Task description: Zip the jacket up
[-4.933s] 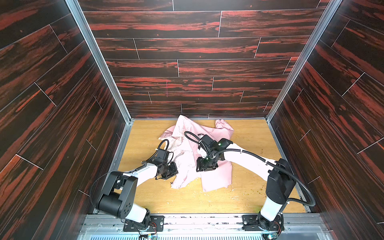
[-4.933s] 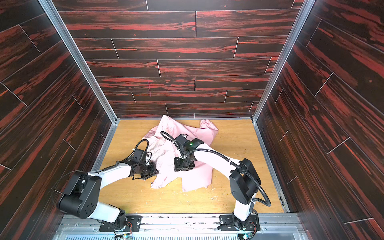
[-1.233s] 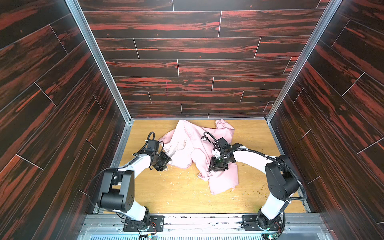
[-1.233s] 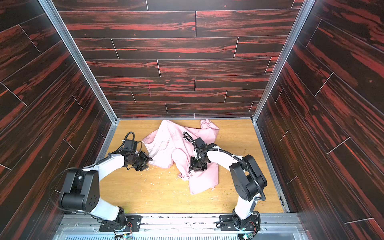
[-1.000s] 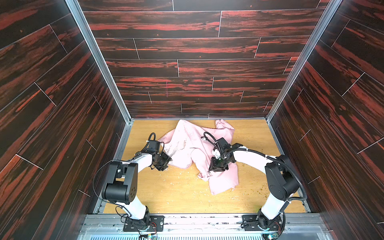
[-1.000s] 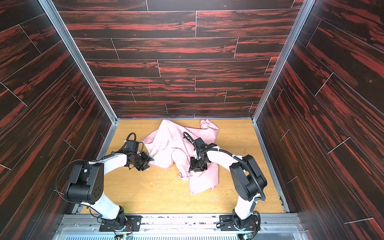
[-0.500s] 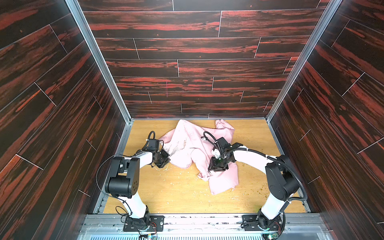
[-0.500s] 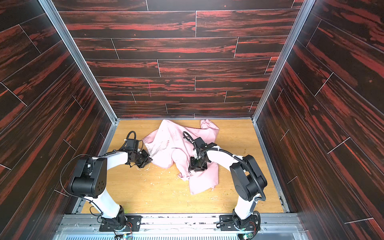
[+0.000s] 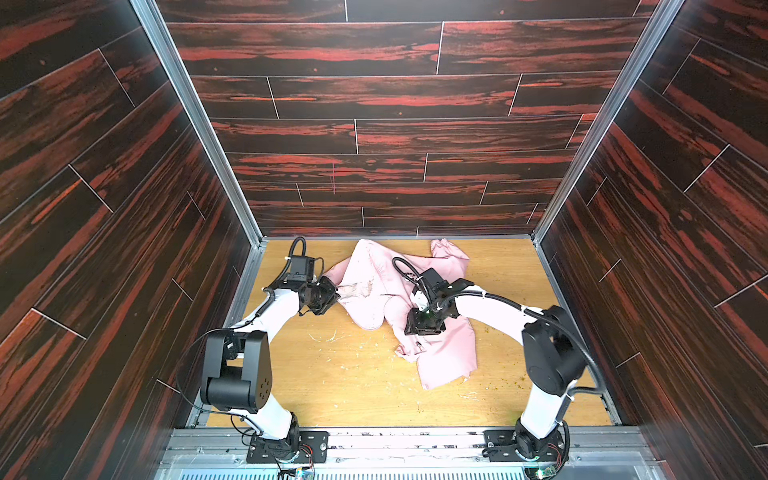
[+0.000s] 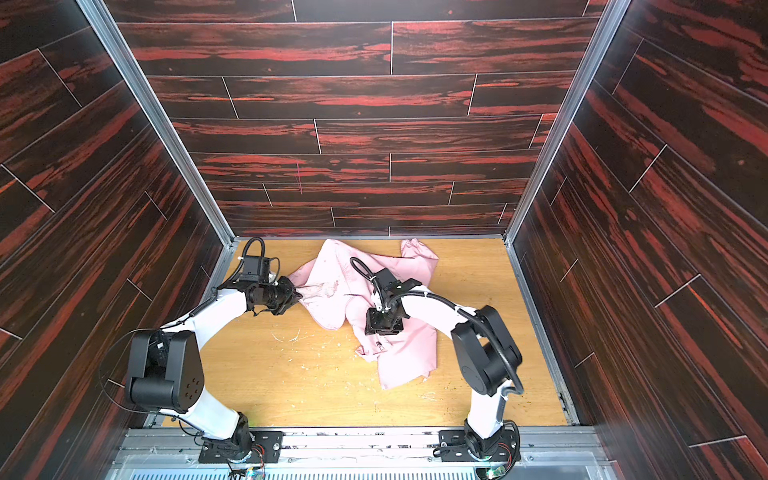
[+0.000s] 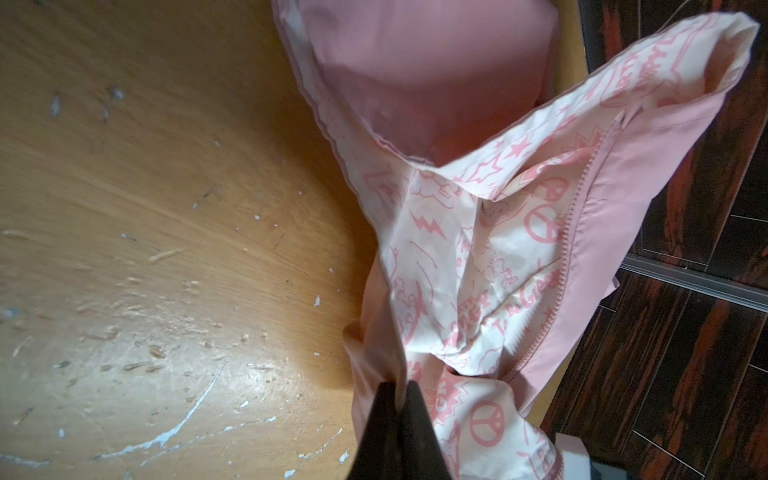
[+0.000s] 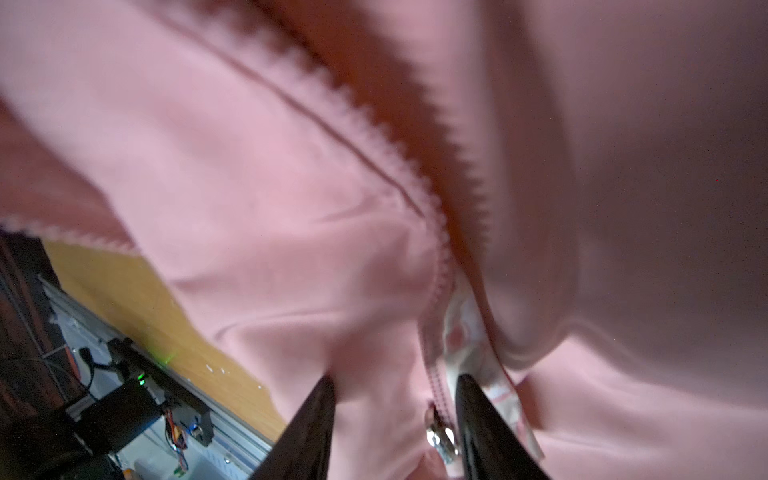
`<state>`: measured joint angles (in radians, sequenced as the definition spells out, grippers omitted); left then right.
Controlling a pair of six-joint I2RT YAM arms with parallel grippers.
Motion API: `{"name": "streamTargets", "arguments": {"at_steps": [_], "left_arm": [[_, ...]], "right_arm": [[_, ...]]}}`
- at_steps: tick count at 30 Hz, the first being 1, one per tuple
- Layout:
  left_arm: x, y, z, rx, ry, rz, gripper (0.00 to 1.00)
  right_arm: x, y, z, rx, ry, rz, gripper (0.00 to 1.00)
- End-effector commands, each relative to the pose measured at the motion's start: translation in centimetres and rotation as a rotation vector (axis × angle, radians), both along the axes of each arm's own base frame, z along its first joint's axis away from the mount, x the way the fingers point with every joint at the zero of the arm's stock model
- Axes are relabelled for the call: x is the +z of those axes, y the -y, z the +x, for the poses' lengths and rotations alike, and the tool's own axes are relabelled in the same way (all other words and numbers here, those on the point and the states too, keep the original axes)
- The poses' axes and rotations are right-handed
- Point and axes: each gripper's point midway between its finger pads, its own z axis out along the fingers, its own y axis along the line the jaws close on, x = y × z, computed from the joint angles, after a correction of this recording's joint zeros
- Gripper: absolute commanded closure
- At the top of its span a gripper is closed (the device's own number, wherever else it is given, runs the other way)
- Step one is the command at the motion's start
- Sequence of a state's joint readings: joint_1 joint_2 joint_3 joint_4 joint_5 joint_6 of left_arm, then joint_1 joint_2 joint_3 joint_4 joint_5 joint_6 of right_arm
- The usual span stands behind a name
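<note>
- A light tan wooden tabletop (image 9: 353, 386) fills the bottom of the enclosure in both top views.
- White scuffs and small flecks (image 9: 328, 336) mark the tabletop near its middle; the left wrist view shows a long curved white scratch (image 11: 174, 440) among them.
- Dark wood-grain wall panels with red streaks (image 9: 395, 137) close the back and both sides.
- Silver metal corner posts (image 9: 199, 124) run up where the side walls meet the back wall.
- A silver metal rail (image 9: 395, 444) lies along the tabletop's near edge.
</note>
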<state>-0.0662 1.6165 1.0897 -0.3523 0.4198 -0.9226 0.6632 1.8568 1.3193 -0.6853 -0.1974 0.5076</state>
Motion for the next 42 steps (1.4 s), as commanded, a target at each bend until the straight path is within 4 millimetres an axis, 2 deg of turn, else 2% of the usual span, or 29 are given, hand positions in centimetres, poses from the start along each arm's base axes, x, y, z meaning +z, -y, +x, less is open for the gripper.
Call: {"name": "streamTargets", "arguments": {"at_steps": [1, 8, 12, 15, 17, 21, 26, 30, 34, 38, 42], "left_arm": [[2.1, 0.0, -0.3, -0.014, 0.025, -0.003, 1.0], [3.5, 0.3, 0.4, -0.019, 0.049, -0.016, 1.0], [4.4, 0.4, 1.0, -0.027, 0.061, -0.018, 1.0], [5.3, 0.5, 1.5, -0.035, 0.076, -0.022, 1.0], [6.3, 0.5, 1.8, -0.039, 0.094, -0.02, 1.0], [8.4, 0.6, 2.4, -0.054, 0.125, -0.013, 1.0], [12.3, 0.3, 4.1, -0.041, 0.207, 0.011, 1.0], [15.6, 0.3, 5.8, -0.029, 0.276, 0.004, 1.0], [17.7, 0.2, 7.4, -0.014, 0.32, 0.002, 1.0], [18.7, -0.4, 8.3, 0.015, 0.326, 0.026, 1.0], [19.5, -1.0, 10.2, 0.041, 0.338, 0.039, 1.0]], "right_arm": [[-2.4, 1.7, -0.5, -0.028, -0.058, -0.116, 0.55], [-4.2, 1.8, -0.7, -0.031, -0.08, -0.134, 0.61], [-4.5, 2.1, -0.8, -0.037, -0.075, -0.146, 0.74], [-3.6, 2.4, -0.5, -0.046, -0.048, -0.149, 0.85], [-2.3, 2.5, -0.2, -0.056, -0.021, -0.143, 0.91], [1.6, 2.2, 0.3, -0.063, 0.051, -0.087, 1.0], [7.7, 1.4, 0.4, -0.049, 0.141, 0.027, 1.0], [11.1, 0.6, -0.8, 0.013, 0.155, 0.115, 1.0], [13.7, 0.1, -2.2, 0.072, 0.163, 0.18, 1.0], [16.4, -0.9, -3.8, 0.13, 0.166, 0.27, 1.0], [18.8, -2.7, -6.3, 0.215, 0.138, 0.378, 1.0]]}}
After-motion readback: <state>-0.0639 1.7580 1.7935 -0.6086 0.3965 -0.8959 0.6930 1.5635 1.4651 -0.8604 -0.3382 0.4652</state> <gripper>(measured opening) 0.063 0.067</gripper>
